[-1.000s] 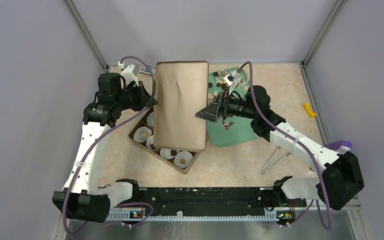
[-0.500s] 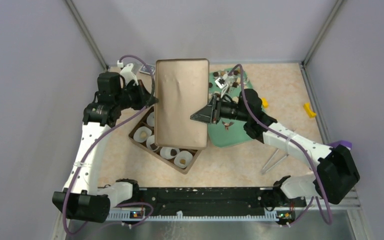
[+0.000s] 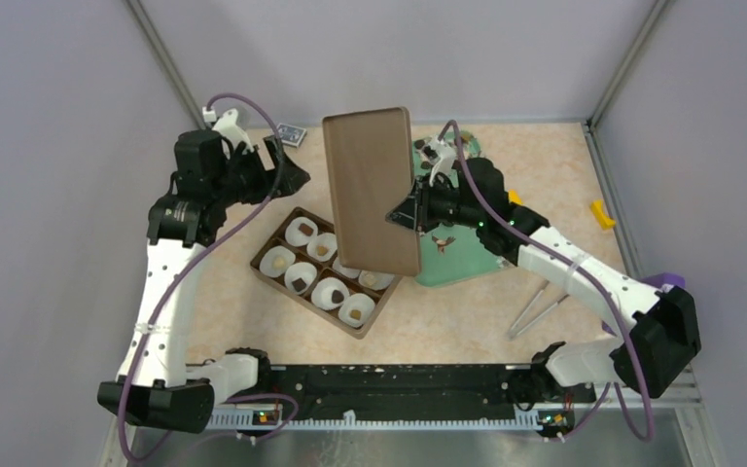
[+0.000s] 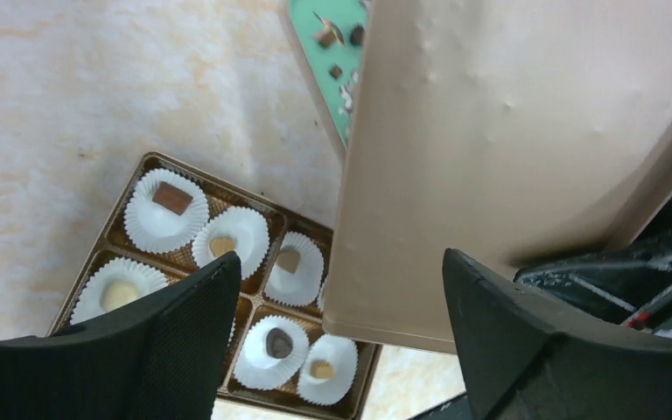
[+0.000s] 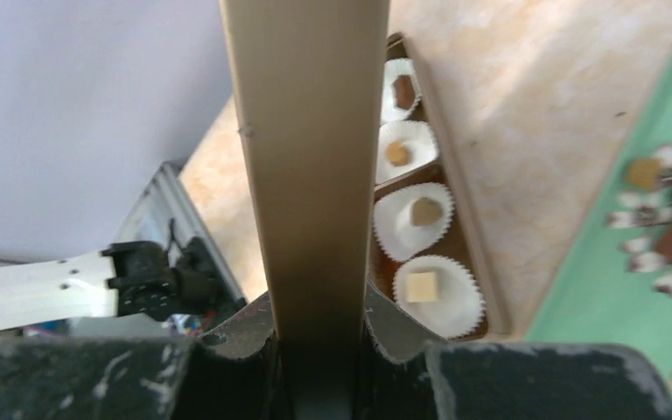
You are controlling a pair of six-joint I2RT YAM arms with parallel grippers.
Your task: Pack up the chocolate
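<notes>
The tan rectangular cardboard lid (image 3: 374, 190) looks matt with a faint satin sheen, and small dents pock its broad face. The brown compartmented tray (image 4: 227, 191) has glossier, gold-tinted walls that look like plastic. The white pleated cups (image 4: 165, 213) are thin crimped paper. The chocolate pieces (image 4: 172, 198) look smooth and dull. The beige tabletop (image 3: 545, 165) is matt and mottled like stone. The green mat (image 3: 457, 265) is smooth and unglossed.

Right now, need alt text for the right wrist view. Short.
The right gripper is clamped on the edge of a tan box lid, seen edge-on and rising up the middle of the frame. Behind it to the right, a brown tray holds white paper cups, each with one chocolate; a green mat with loose pieces fills the far right.
</notes>
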